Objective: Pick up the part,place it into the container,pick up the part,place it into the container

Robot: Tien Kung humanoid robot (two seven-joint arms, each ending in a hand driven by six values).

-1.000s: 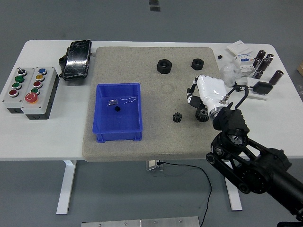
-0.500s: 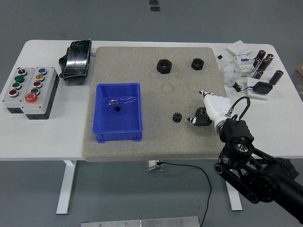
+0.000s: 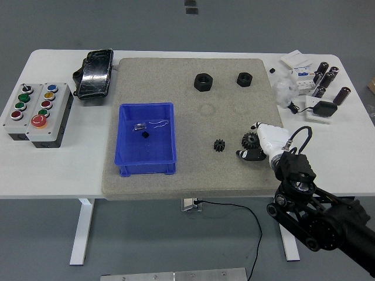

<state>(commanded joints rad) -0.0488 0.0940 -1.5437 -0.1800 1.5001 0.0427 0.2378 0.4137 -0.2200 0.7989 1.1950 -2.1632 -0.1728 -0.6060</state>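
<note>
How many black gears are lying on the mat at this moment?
2. One small gear lies free near the mat's middle-right; the other gear sits to its right, against the right hand. Nothing suggests more are hidden.

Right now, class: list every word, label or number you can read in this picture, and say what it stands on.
None can be read.
White boxes at the table's far right: print too small and blurred.
Button box at the left: coloured buttons, no legible labels.
Blue container: no marking visible.

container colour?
Blue; the container shows plainly in the head view.
</note>
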